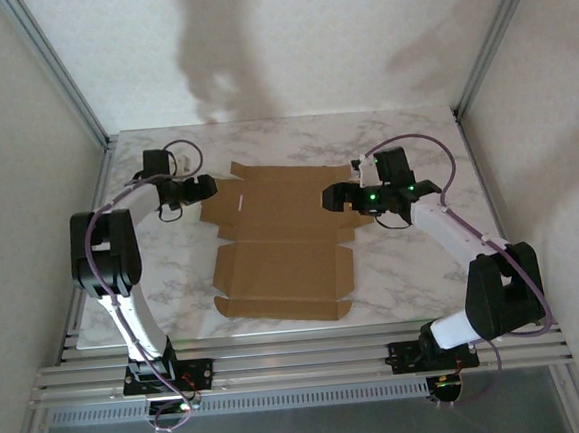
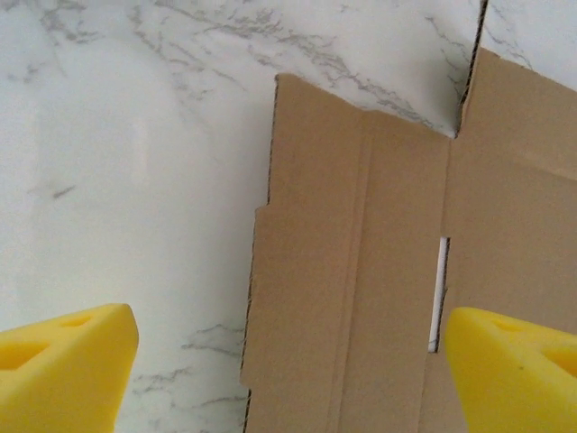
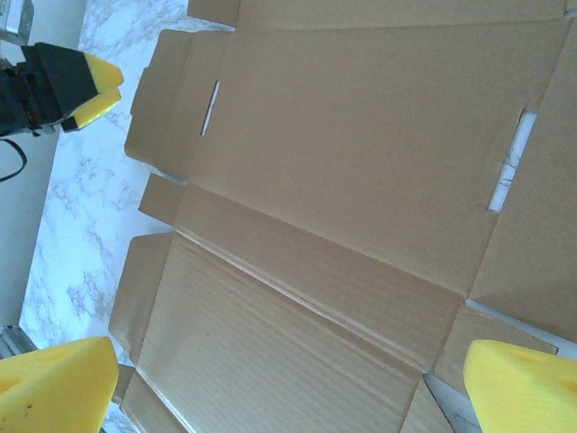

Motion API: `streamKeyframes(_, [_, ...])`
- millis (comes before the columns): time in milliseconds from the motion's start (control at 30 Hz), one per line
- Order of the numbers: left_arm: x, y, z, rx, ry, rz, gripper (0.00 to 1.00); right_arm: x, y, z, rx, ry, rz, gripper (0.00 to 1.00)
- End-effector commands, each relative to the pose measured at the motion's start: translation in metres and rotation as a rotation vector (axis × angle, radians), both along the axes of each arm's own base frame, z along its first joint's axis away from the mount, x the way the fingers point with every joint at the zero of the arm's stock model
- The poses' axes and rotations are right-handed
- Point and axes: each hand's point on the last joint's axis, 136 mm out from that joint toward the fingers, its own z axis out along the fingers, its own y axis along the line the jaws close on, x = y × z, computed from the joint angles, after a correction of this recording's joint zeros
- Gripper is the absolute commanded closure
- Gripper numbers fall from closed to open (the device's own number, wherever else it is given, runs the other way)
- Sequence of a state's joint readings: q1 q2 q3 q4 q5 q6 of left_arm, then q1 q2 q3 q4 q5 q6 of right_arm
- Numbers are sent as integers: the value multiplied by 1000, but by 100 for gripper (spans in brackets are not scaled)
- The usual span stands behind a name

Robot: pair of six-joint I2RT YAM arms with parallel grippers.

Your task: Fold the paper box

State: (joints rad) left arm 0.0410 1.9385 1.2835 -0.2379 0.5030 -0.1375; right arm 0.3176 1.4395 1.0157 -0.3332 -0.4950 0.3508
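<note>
Arms bent inward at mid-frame, left fingers and right fingers spread wide, empty, flanking the flat paper box.

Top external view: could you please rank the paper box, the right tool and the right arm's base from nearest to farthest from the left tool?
1. paper box: its left edge lies right beside the left tool.
2. right tool: across the box, over its right side.
3. right arm's base: at the table's near edge, on the right.
</note>
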Motion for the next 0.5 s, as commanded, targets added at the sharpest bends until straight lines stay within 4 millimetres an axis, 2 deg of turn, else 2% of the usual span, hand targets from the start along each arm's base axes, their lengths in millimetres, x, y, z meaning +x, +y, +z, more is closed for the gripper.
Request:
streamKeyframes(0, [-1, -6, -7, -44, 26, -45, 14, -4, 0, 1, 7, -11, 12, 1])
streamKeyframes(100, [3, -10, -9, -63, 20, -56, 17, -5, -2, 0, -2, -9, 8, 1])
streamKeyframes(333, [15, -20, -10, -101, 23, -132, 38, -7, -3, -2, -9, -5, 10, 1])
streamKeyframes(400, [18, -22, -10, -103, 22, -155, 47, -8, -3, -3, -10, -2, 10, 1])
streamKeyframes(467, [19, -22, -12, -98, 27, -168, 51, -8, -4, -4, -12, 1, 6, 1])
